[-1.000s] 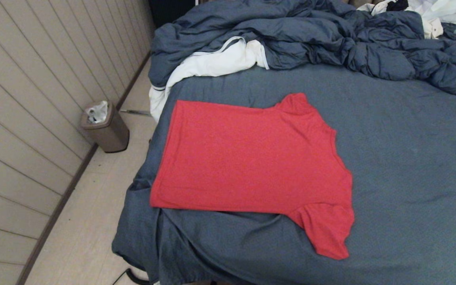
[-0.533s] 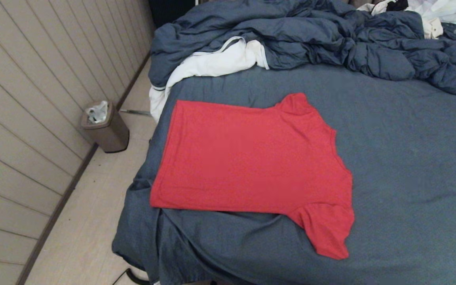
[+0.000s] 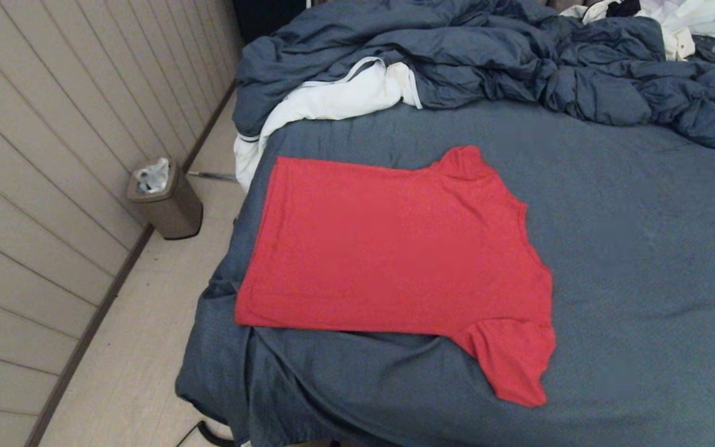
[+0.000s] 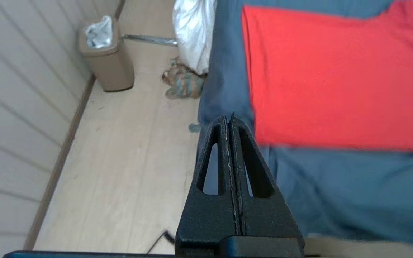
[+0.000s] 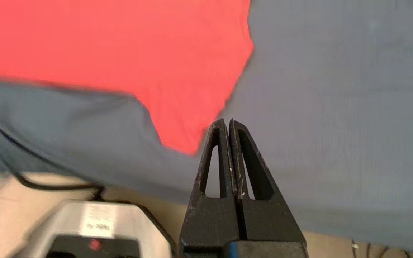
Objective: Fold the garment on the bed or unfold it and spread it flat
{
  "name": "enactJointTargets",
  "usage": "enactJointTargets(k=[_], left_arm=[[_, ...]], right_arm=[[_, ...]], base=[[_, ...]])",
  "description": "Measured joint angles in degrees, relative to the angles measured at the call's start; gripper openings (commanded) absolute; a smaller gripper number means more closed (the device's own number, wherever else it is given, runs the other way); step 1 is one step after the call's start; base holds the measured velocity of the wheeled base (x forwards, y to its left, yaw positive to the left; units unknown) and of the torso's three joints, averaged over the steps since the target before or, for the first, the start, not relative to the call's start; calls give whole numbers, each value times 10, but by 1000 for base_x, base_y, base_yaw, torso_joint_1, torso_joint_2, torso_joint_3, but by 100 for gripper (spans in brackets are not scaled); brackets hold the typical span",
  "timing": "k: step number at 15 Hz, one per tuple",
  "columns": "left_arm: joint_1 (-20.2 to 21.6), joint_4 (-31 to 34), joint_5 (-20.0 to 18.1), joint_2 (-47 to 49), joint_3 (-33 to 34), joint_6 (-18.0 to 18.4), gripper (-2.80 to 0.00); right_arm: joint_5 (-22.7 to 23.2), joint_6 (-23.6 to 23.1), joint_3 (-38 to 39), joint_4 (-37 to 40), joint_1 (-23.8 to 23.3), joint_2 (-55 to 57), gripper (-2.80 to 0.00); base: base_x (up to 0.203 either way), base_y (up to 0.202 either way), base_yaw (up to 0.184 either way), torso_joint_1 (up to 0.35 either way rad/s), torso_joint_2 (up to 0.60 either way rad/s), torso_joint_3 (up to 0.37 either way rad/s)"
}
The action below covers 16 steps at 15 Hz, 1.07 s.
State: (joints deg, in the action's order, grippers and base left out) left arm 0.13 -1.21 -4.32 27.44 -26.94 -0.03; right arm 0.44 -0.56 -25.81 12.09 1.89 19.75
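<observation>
the plain red thin-knit t-shirt [image 3: 395, 248] lies spread flat on the slate-blue sheeted bed [image 3: 643, 248], near its left edge. left pincer [image 4: 229, 120] and right pincer [image 5: 228, 123] hang clenched, empty, above the bed's near edge.

One red T-shirt [image 3: 395, 248] lies on one bed [image 3: 643, 261], toward the bed's left edge. One bunched slate-blue duvet [image 3: 488, 56] is heaped along the bed's far edge. Two pale cloths show: one white cloth with dark trim [image 3: 332, 99] at the far left corner of the bed, hanging over the edge, and one white heap [image 3: 686, 18] at the far right corner. On the floor stand one brown bin [image 3: 168, 202] with one crumpled liner inside, and one small striped bundle [image 4: 183, 82] beside the bed's left edge. Two grippers are in view, the left gripper [image 4: 229, 120] and the right gripper [image 5: 228, 123], each with its two jaws pressed together and nothing between them.
</observation>
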Motion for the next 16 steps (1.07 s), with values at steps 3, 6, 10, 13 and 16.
enactJointTargets(k=[3, 6, 10, 13, 16], left_arm=[[0, 1, -12, 151, -106, -17, -280], [-2, 2, -26, 246, -171, -31, -280], [-29, -2, -57, 401, -212, -57, -280], [-93, -18, -86, 591, -236, -87, -280], [-153, -51, -107, 735, -276, -118, -280]], right_arm=[[0, 45, -114, 4, 7, 156, -280], [8, 79, -180, 6, 3, 252, -280], [67, 81, -207, 2, -70, 416, -280], [158, 61, -203, 0, -166, 585, -280], [207, 44, -200, -18, -209, 684, -280]], base=[[0, 0, 0, 0, 0, 0], [0, 0, 0, 0, 0, 0], [0, 0, 0, 0, 0, 0], [0, 0, 0, 0, 0, 0], [0, 0, 0, 0, 0, 0]])
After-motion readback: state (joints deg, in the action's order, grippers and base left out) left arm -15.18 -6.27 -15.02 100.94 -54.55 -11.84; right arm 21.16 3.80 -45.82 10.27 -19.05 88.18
